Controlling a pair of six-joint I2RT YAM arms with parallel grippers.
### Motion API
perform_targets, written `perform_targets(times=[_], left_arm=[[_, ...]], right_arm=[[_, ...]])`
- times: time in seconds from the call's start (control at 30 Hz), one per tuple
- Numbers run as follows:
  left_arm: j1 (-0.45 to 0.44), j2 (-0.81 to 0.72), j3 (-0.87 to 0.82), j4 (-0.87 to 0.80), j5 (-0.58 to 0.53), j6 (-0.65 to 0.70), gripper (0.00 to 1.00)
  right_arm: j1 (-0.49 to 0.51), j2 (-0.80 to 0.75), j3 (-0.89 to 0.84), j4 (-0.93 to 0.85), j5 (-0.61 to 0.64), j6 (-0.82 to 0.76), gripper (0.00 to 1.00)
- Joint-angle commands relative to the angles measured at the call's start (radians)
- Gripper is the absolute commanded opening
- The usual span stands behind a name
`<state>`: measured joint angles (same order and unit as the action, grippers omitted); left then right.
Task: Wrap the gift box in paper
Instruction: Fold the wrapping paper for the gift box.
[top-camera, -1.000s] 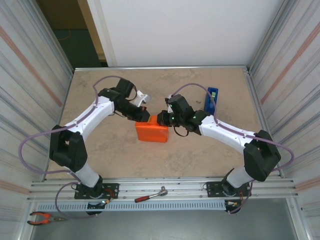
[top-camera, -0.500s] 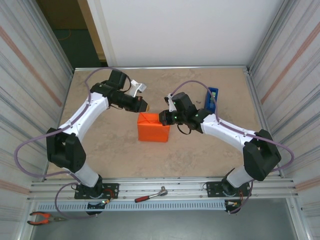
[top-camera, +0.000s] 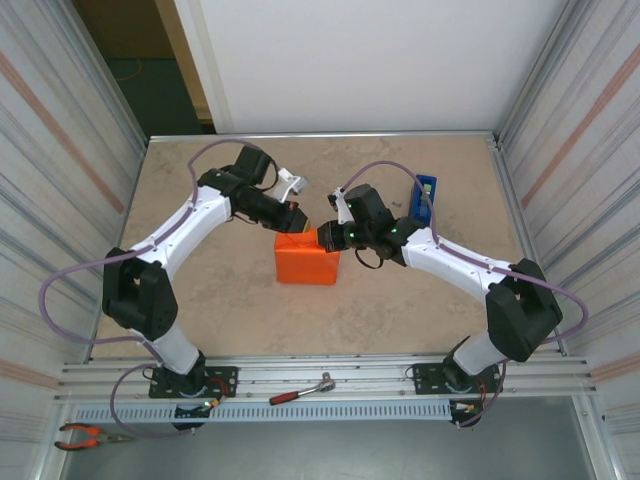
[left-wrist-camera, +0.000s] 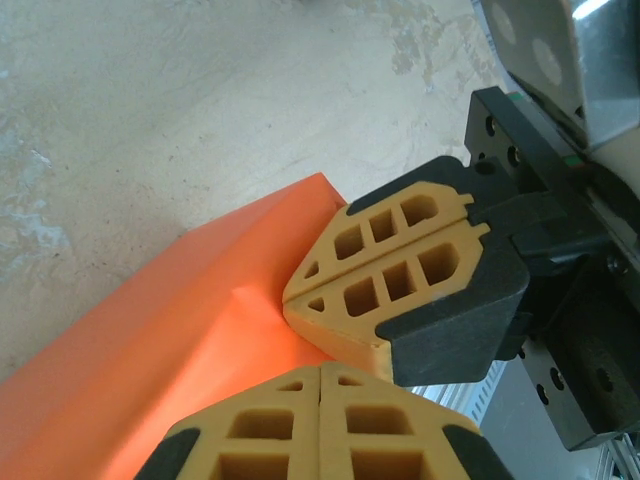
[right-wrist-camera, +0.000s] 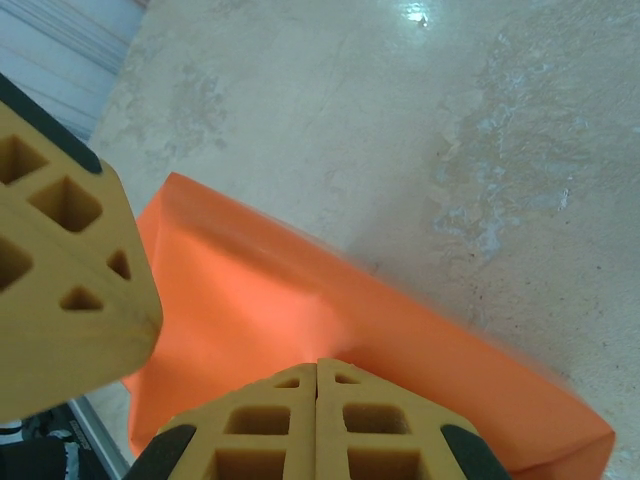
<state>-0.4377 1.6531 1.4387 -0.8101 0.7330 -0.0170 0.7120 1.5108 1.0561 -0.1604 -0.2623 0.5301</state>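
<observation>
Left claw (top-camera: 297, 222) and right claw (top-camera: 326, 237) both clenched at the orange paper (top-camera: 306, 265) parcel.
I see the parcel mid-tabletop (top-camera: 420, 310). Left tips sit at its 11 o'clock corner and right tips at 1 o'clock, nearly meeting over the far edge.

The left fingers (top-camera: 298, 223), which drew back toward the far edge of the counter (top-camera: 220, 300), return to the far edge of the paper (top-camera: 306, 264) parcel, beside the right fingers (top-camera: 326, 237).

Robot workcell: corrugated walls (top-camera: 50, 150), aluminium rail (top-camera: 350, 372), ratchet (top-camera: 300, 390), pliers (top-camera: 88, 435).
</observation>
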Motion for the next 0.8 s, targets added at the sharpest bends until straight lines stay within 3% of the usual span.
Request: perform_targets(times=[0.0, 0.5, 0.77], left_arm=[[-0.006, -0.045, -0.051, -0.025, 0.013, 0.036, 0.04], [-0.050, -0.090, -0.155, -0.028, -0.110, 0.063, 0.00], [-0.051, -0.095, -0.168, -0.018, -0.118, 0.067, 0.00]], right_arm=[[0.001, 0.018, -0.016, -0.145, 0.005, 0.004, 0.00], [-0.022, -0.024, 0.103, -0.122, -0.085, 0.130, 0.00], [0.028, -0.021, 0.151, -0.148, -0.062, 0.145, 0.00]])
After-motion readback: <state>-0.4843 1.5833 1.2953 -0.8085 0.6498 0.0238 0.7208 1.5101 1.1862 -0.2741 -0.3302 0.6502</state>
